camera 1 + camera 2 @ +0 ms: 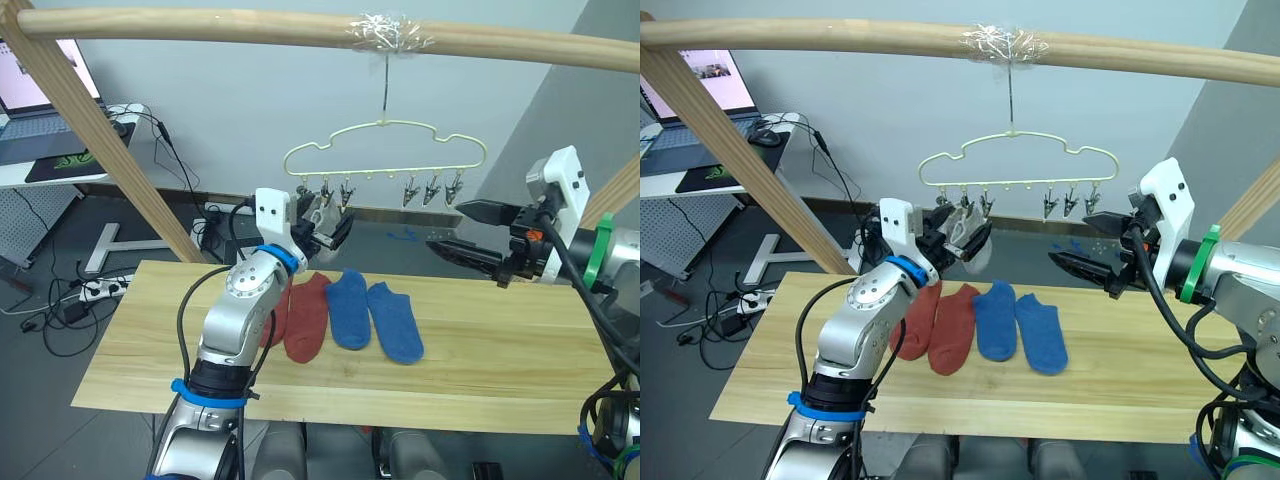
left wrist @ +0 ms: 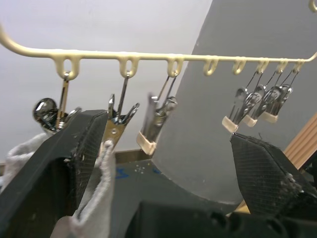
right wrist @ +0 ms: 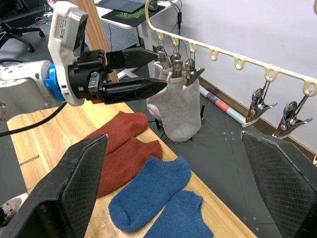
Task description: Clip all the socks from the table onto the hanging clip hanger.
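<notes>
You can't read any writing or brand here; the laptop (image 1: pixel 40 85) screen far off on the white side table is too small to make out.

Your left gripper (image 1: pixel 328 228) is up by the left end of the clip hanger (image 1: pixel 385 150), which hangs from the wooden pole (image 1: pixel 200 28). Its 2 black fingers (image 3: pixel 131 89) are spread apart, with 1 on each side of the grey socks (image 3: pixel 178 111). The grey socks hang down from the clips (image 2: pixel 119 116) at that left end. In the left wrist view the pale cloth touches the inside of 1 finger (image 2: pixel 74 158). You cannot tell if the finger is pressing on it or only brushing it. The gripper is not clenched on anything.

Your right gripper (image 1: pixel 462 230) is well off to the right, near the right end of the hanger and a bit lower than its clips. Its fingers are wide apart and it holds nothing.

4 socks lie flat on the wooden desk (image 1: pixel 480 360), side by side in a row. The 2 red socks (image 1: pixel 305 318) are on the left, partly behind your left arm. The 2 blue socks (image 1: pixel 375 318) are on the right. They lie below and between both grippers, and no gripper touches them.
</notes>
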You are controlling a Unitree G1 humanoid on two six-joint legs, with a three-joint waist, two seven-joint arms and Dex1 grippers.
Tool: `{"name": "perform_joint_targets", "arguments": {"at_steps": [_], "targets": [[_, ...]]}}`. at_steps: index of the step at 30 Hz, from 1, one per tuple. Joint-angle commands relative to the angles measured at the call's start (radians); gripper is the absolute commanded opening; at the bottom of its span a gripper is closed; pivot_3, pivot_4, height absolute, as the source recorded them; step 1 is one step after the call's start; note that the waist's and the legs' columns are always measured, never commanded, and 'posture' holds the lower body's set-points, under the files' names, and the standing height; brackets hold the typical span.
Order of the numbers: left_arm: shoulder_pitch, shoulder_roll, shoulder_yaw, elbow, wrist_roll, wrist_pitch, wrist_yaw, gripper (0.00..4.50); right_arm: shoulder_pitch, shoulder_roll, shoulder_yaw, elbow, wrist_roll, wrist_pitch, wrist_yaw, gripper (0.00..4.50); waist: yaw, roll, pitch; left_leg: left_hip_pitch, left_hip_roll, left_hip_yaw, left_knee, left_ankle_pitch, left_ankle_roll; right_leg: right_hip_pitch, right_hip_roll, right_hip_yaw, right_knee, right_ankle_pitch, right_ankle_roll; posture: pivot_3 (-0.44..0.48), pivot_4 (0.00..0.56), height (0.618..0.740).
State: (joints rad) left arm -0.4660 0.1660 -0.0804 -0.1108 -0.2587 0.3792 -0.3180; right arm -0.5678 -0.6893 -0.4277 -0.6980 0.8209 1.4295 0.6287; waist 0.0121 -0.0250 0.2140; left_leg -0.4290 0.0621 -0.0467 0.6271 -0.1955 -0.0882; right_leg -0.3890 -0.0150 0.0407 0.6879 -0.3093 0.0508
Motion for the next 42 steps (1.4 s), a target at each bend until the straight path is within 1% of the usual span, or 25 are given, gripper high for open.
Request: {"name": "perform_joint_targets", "arguments": {"at_steps": [1, 3, 8, 11, 13, 21, 29, 32, 35, 37, 42], "targets": [[-0.018, -0.023, -0.012, -0.022, 0.016, -0.032, 0.001, 3.37, 0.002, -0.015, -0.038, -0.034, 0.046, -0.001, -0.036, 4.50, -0.003, 0.000, 0.000, 0.000, 0.000, 0.000, 0.000, 0.000, 0.000, 0.000, 0.000, 0.000, 0.000, 0.000, 0.000, -0.012, 0.179, 0.740], [-0.015, -0.028, -0.021, -0.027, 0.028, -0.034, 0.001, 2.76, 0.011, -0.020, -0.043, -0.036, 0.064, -0.004, -0.052, 4.50, -0.006, 0.000, 0.000, 0.000, 0.000, 0.000, 0.000, 0.000, 0.000, 0.000, 0.000, 0.000, 0.000, 0.000, 0.000, -0.016, 0.180, 0.740], [-0.016, -0.038, -0.036, -0.007, 0.064, -0.056, 0.011, 2.76, 0.021, -0.030, -0.050, -0.037, 0.107, -0.012, -0.094, 4.50, -0.015, 0.000, 0.000, 0.000, 0.000, 0.000, 0.000, 0.000, 0.000, 0.000, 0.000, 0.000, 0.000, 0.000, 0.000, -0.027, 0.179, 0.740], [-0.030, -0.060, -0.038, 0.025, 0.083, -0.072, 0.028, 2.21, 0.029, -0.037, -0.058, -0.042, 0.132, -0.014, -0.118, 4.50, -0.016, 0.000, 0.000, 0.000, 0.000, 0.000, 0.000, 0.000, 0.000, 0.000, 0.000, 0.000, 0.000, 0.000, 0.000, -0.036, 0.180, 0.740], [-0.035, -0.065, -0.038, 0.035, 0.107, -0.086, 0.045, 1.66, 0.032, -0.043, -0.067, -0.043, 0.153, -0.013, -0.134, 4.50, -0.017, 0.000, 0.000, 0.000, 0.000, 0.000, 0.000, 0.000, 0.000, 0.000, 0.000, 0.000, 0.000, 0.000, 0.000, -0.044, 0.183, 0.740], [-0.031, -0.077, -0.033, 0.059, 0.172, -0.106, 0.106, 1.66, 0.055, -0.078, -0.106, -0.030, 0.244, -0.019, -0.196, 4.50, -0.020, 0.000, 0.000, -0.001, 0.000, 0.000, 0.000, -0.001, 0.001, 0.000, 0.001, 0.000, -0.001, 0.000, 0.000, -0.061, 0.195, 0.740], [-0.088, -0.114, -0.024, 0.150, 0.208, -0.149, 0.149, 1.66, 0.084, -0.110, -0.111, -0.026, 0.322, -0.046, -0.264, 4.50, -0.022, 0.000, 0.000, -0.002, 0.000, 0.000, 0.000, -0.001, 0.001, 0.000, 0.001, 0.000, -0.002, 0.000, 0.000, -0.082, 0.197, 0.740], [-0.103, -0.124, -0.018, 0.175, 0.195, -0.162, 0.140, 1.66, 0.098, -0.126, -0.117, -0.025, 0.353, -0.058, -0.290, 4.50, -0.026, 0.000, 0.000, -0.002, 0.000, 0.000, 0.000, -0.001, 0.002, 0.000, 0.001, 0.000, -0.004, 0.000, 0.000, -0.092, 0.198, 0.740], [-0.113, -0.135, -0.017, 0.192, 0.196, -0.171, 0.141, 2.21, 0.117, -0.143, -0.122, -0.026, 0.387, -0.075, -0.318, 4.50, -0.034, 0.000, 0.000, -0.003, 0.000, 0.000, 0.000, -0.002, 0.003, 0.000, 0.001, 0.000, -0.006, 0.000, 0.001, -0.097, 0.198, 0.740], [-0.117, -0.137, -0.018, 0.199, 0.210, -0.177, 0.154, 2.73, 0.128, -0.154, -0.121, -0.026, 0.408, -0.088, -0.336, 4.50, -0.039, 0.000, 0.000, -0.003, 0.000, 0.000, 0.000, -0.002, 0.003, 0.000, 0.001, 0.001, -0.006, 0.000, 0.001, -0.102, 0.200, 0.740], [-0.132, -0.143, -0.015, 0.222, 0.214, -0.188, 0.163, 2.73, 0.163, -0.186, -0.117, -0.022, 0.462, -0.130, -0.382, 4.50, -0.044, 0.000, 0.000, -0.003, 0.000, 0.000, 0.000, -0.002, 0.003, 0.000, 0.001, 0.001, -0.006, 0.000, 0.001, -0.106, 0.203, 0.740]]}}
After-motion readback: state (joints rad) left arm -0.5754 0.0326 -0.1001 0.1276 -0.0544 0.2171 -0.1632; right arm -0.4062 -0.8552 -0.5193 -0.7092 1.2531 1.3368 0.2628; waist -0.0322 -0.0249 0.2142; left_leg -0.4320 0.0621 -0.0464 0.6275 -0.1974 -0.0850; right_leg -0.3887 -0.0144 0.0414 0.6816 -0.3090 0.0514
